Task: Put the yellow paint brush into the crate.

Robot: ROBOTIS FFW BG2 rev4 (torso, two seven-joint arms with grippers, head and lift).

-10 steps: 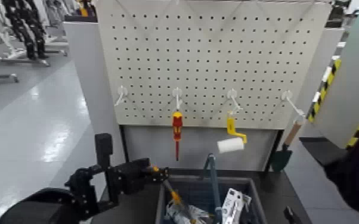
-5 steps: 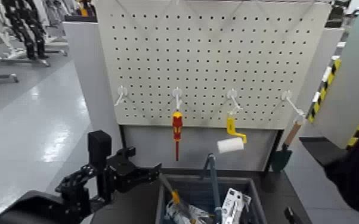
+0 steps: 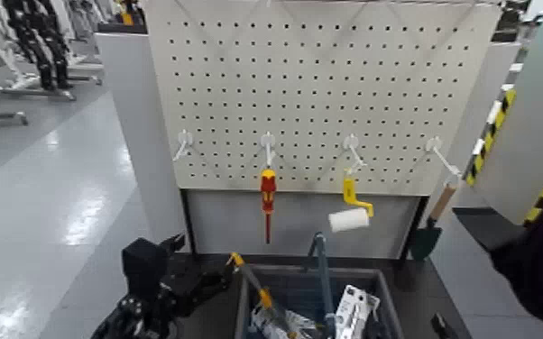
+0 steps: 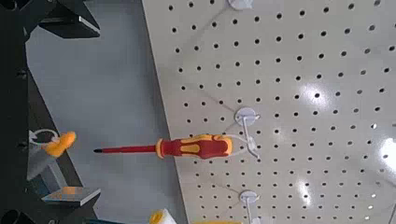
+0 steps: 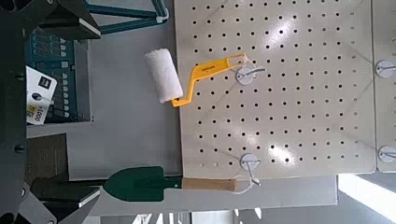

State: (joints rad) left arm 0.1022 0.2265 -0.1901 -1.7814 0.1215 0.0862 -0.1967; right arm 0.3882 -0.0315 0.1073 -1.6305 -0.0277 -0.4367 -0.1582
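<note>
The yellow paint brush (image 3: pixel 251 280) leans inside the dark grey crate (image 3: pixel 370 274), resting against its left wall. Its orange handle tip sticks up above the rim. The tip also shows in the left wrist view (image 4: pixel 60 142). My left gripper (image 3: pixel 196 263) is open and empty, low and to the left of the crate, apart from the brush. My right gripper (image 3: pixel 437 325) barely shows at the bottom right, beside the crate. The crate's upright handle bar (image 3: pixel 320 261) stands at its middle.
A white pegboard (image 3: pixel 329 81) stands behind the crate. On it hang a red-and-yellow screwdriver (image 3: pixel 267 194), a yellow-handled white paint roller (image 3: pixel 351 215) and a green trowel (image 3: pixel 427 239). The crate holds a white package (image 3: pixel 352 311) and other items.
My left gripper has drawn back down and to the left, away from the brush's handle tip. The brush stays leaning in the crate.
</note>
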